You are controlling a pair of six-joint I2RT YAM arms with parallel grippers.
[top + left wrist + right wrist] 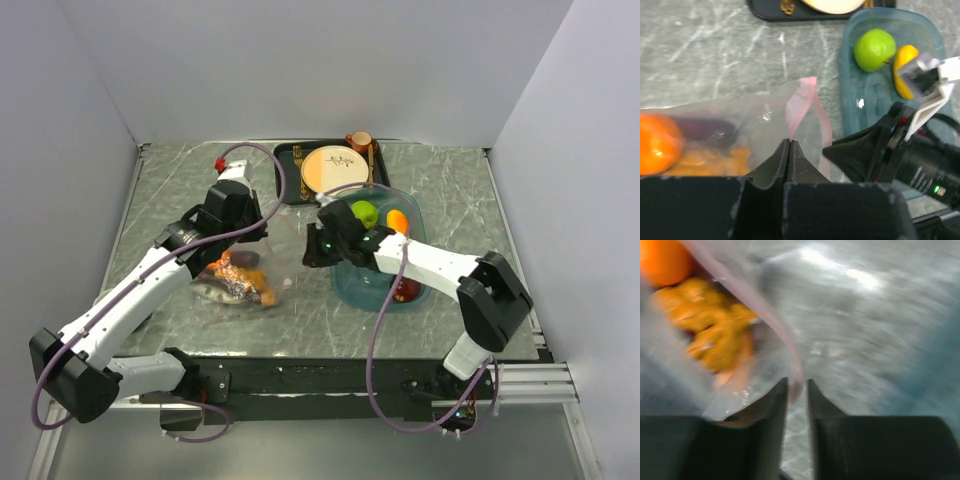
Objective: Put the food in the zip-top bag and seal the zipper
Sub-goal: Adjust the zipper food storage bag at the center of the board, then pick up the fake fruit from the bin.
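table [170, 190]: grey marble | black tray [287, 160]: far edge, under cream-and-orange plate [333, 168] | cup [359, 141]: tray's far-right corner | teal tray [352, 287]: just nearer, right of centre

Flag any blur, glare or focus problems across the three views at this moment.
Top external: sharp and evenly lit, though the clear zip-top bag barely reads against the table. Left wrist: crisp on the green apple, one small glint on the bag film. Right wrist: heavy motion blur, zipper and bagged food smeared.

Lab test cell — white panel walls [300, 70] boxing a marbled tabletop [170, 190].
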